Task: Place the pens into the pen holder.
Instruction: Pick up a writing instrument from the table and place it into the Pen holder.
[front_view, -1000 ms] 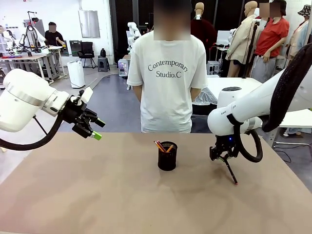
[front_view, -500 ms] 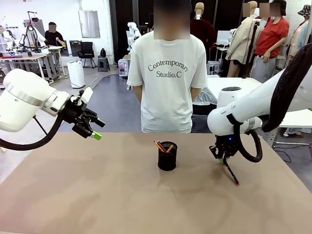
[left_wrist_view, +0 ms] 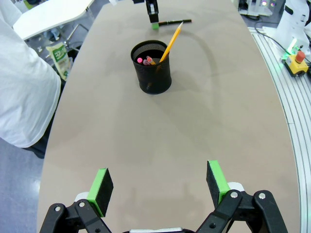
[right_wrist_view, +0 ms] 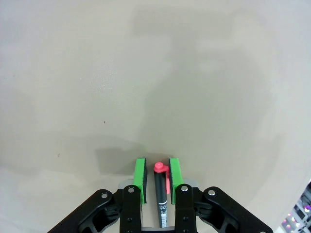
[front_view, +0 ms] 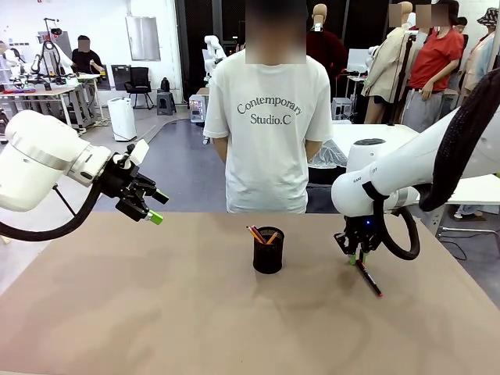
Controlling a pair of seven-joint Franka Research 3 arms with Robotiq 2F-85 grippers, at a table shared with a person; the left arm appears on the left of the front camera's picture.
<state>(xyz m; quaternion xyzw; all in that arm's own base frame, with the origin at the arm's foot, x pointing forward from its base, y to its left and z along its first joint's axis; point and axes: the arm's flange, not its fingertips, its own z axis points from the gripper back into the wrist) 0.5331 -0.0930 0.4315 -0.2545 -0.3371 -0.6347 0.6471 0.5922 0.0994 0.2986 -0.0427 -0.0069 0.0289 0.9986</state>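
The black pen [front_view: 368, 278] lies on the desk [front_view: 156, 312] toward its right edge, its upper end hidden between the right claw's [right_wrist_view: 156, 177] pads, which stand slightly apart; whether they pinch it is unclear. The holder [front_view: 268, 250] sits mid-desk with the yellow pencil [left_wrist_view: 170, 41] and pink pen [left_wrist_view: 144, 60] inside. The left claw [left_wrist_view: 158, 185] hangs wide open, empty, over the bare tan desk. A person [front_view: 267, 133] stands at the far edge.

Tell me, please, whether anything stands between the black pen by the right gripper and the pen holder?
Nothing visible does. The black pen lies on the table at the right gripper, and only bare tabletop separates it from the pen holder.
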